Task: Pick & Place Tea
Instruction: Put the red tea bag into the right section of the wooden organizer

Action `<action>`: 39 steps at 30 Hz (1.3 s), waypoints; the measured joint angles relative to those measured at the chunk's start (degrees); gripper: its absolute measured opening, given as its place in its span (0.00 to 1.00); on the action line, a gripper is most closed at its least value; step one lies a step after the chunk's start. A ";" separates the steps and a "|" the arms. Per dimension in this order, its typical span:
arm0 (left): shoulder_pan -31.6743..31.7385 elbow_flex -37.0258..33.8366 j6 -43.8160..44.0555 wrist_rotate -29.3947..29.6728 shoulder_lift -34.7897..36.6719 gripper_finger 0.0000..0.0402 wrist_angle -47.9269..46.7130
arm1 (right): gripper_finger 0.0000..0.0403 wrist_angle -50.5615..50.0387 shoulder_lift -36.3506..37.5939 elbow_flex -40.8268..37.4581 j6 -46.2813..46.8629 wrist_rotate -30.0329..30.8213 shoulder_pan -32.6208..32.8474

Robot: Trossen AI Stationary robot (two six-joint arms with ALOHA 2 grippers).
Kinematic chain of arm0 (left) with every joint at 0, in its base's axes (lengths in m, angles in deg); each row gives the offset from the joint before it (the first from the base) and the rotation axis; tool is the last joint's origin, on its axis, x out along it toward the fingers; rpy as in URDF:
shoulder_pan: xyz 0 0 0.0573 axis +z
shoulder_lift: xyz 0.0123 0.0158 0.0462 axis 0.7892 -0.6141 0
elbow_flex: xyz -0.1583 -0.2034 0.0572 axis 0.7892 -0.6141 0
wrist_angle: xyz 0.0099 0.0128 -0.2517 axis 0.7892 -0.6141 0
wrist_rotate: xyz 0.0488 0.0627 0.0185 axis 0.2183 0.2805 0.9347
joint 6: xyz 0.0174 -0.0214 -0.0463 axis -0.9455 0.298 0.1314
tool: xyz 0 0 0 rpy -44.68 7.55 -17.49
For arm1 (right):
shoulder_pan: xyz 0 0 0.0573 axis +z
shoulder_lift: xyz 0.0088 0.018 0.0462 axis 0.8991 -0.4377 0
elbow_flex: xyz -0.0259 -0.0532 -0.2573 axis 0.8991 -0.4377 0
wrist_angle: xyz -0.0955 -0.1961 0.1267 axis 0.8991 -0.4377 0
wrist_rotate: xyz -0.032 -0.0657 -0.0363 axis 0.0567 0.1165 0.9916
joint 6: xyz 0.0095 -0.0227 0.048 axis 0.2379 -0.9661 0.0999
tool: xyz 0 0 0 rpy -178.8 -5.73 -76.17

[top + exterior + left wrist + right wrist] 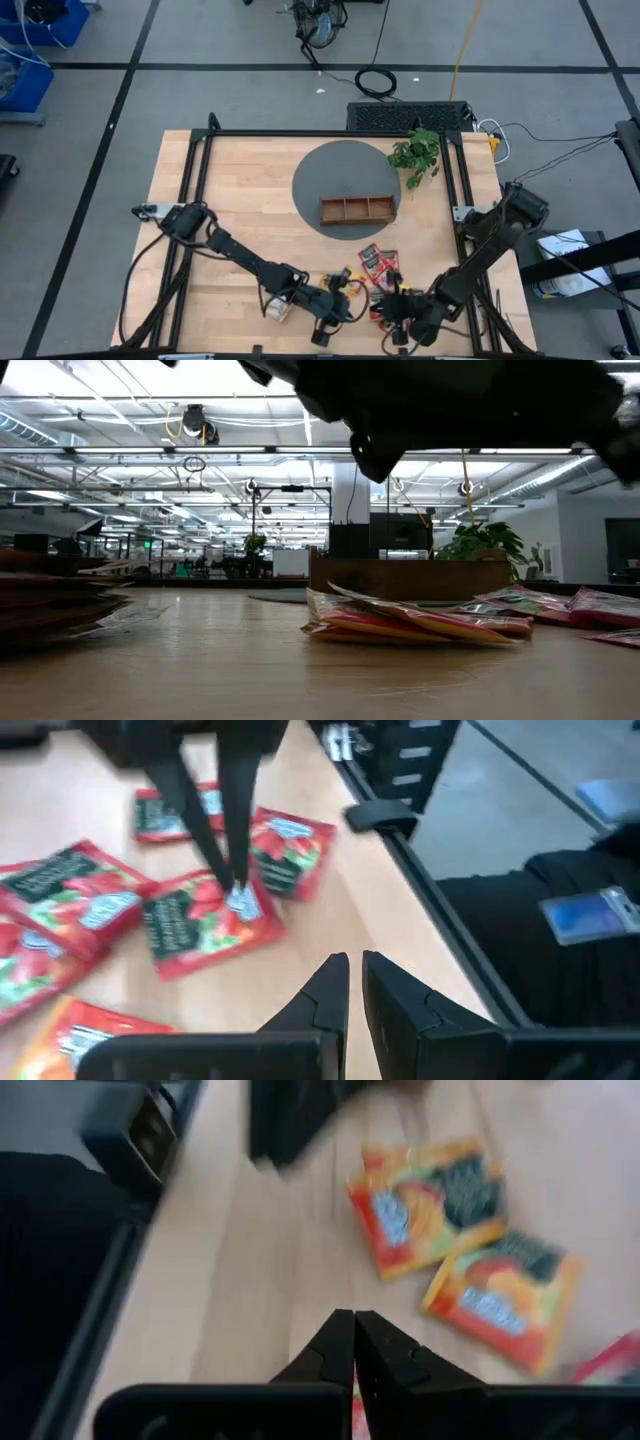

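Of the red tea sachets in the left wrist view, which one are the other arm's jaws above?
The middle red sachet: the right gripper is in the air above that sachet, not touching it. The neighbouring red sachets lie untouched.

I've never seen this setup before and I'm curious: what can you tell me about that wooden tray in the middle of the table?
The wooden tray is a long, low brown box split into three compartments, all looking empty. It sits flat on a dark grey round mat at mid-table, beside a small green plant. Nothing touches it; the tea sachets lie apart from it, nearer the arms.

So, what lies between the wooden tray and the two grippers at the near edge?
In the high view, red tea sachets lie on the table between the wooden tray and the left gripper and right gripper. The rest is yellow-orange sachets by the left gripper, the near part of the grey mat and bare wood.
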 joint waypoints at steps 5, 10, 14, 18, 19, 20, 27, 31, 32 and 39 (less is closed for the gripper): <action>1.79 0.00 -1.91 0.65 -0.02 0.09 2.56 | 0.04 -10.86 10.23 -2.23 2.57 8.29 1.06; 5.27 3.12 -2.15 -3.62 -2.95 0.09 4.35 | 0.08 -10.88 18.56 -9.90 11.77 1.81 -0.15; 7.30 9.30 -3.32 -5.85 -7.63 0.09 -0.99 | 0.10 -11.00 22.92 -16.54 22.33 -5.29 -1.02; 9.04 13.39 -4.77 -5.74 -10.67 0.09 -5.26 | 0.14 -11.17 25.71 -20.99 28.16 -8.63 -1.94; 9.43 13.83 -5.06 -5.66 -10.91 0.09 -4.85 | 0.16 -11.27 26.54 -21.65 28.65 -9.53 -2.02; 9.68 14.32 -5.55 -5.58 -11.14 0.09 -4.43 | 0.18 -11.62 27.50 -22.15 29.01 -10.51 -2.21; 11.33 15.30 -7.53 -5.79 -11.16 0.09 -4.26 | 0.36 -13.53 29.60 -24.51 34.28 -15.83 -3.76; 12.03 15.31 -7.53 -5.97 -11.27 0.09 -4.24 | 0.45 -13.84 29.60 -27.12 39.42 -17.20 -5.04; 12.13 15.36 -7.52 -6.10 -11.78 0.09 -3.65 | 0.47 -12.61 29.64 -28.11 40.59 -17.22 -5.17; 12.12 15.30 -7.51 -6.45 -13.64 0.09 -3.34 | 0.51 7.78 29.67 -37.15 45.49 -22.11 -6.10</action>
